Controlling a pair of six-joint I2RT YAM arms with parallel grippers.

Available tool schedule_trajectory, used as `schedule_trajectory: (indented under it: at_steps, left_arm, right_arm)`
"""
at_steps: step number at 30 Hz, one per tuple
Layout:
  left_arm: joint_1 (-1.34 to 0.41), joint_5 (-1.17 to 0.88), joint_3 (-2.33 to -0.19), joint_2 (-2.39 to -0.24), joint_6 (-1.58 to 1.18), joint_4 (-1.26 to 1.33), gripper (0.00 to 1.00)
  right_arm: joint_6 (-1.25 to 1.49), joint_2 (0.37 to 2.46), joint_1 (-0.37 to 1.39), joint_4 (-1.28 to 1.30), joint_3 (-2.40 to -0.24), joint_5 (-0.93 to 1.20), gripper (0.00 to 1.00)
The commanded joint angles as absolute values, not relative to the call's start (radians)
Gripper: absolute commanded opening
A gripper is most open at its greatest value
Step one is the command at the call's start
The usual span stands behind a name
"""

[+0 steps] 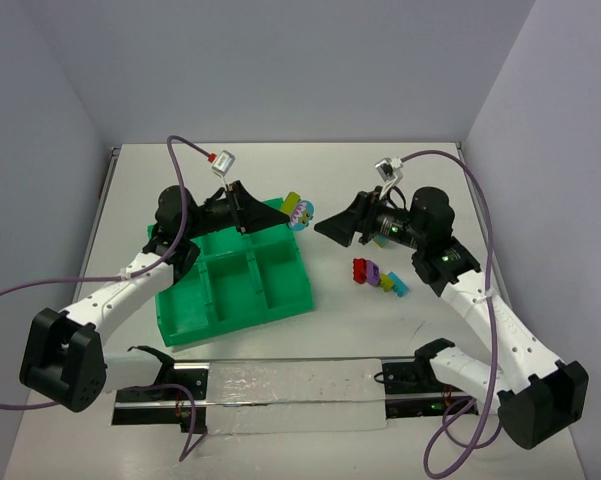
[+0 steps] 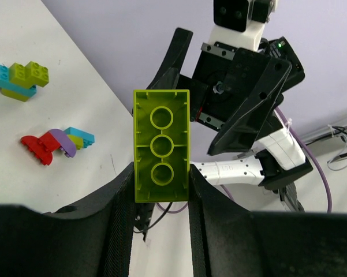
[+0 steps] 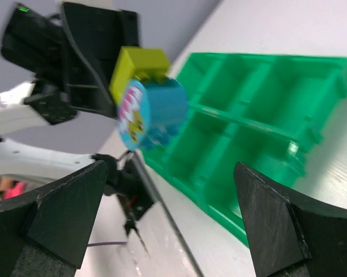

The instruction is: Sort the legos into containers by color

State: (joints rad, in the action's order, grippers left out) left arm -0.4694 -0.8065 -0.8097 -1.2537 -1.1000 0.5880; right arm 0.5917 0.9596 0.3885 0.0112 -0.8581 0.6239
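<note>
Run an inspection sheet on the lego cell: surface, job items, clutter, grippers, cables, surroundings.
Surface: white table, matte.
Job's things: green tray, compartments in view look empty; loose bricks on the table right of it; yellow-green brick with a round blue piece stuck on, held off the table.
Clutter: clear plastic strip between the arm bases.
Grippers: left gripper shut on the yellow-green brick; right gripper open, facing it.
Cables: purple cables loop above both arms.
Surroundings: plain walls; nothing else seen.
</note>
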Motion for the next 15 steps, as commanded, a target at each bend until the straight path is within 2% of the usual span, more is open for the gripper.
schedule_trajectory:
  at_steps: [1,11,15]
  left_arm:
    - [-0.465,-0.856,-0.849,-1.214,-1.110,0.647,0.00]
    - [-0.465,-0.872,-0.840,-1.214,-1.127,0.673,0.00]
    - [-0.466,-0.869,-0.837,-1.213,-1.127,0.678,0.00]
  right_arm:
    - [0.708,0.995,0.383,-0.286,-0.841,0.814,0.96]
    - [0.837,1.127,0.389,-0.484,-0.852,0.905,0.92]
    - [0.854,1.163,0.404,-0.521,-0.869,0.917,0.87]
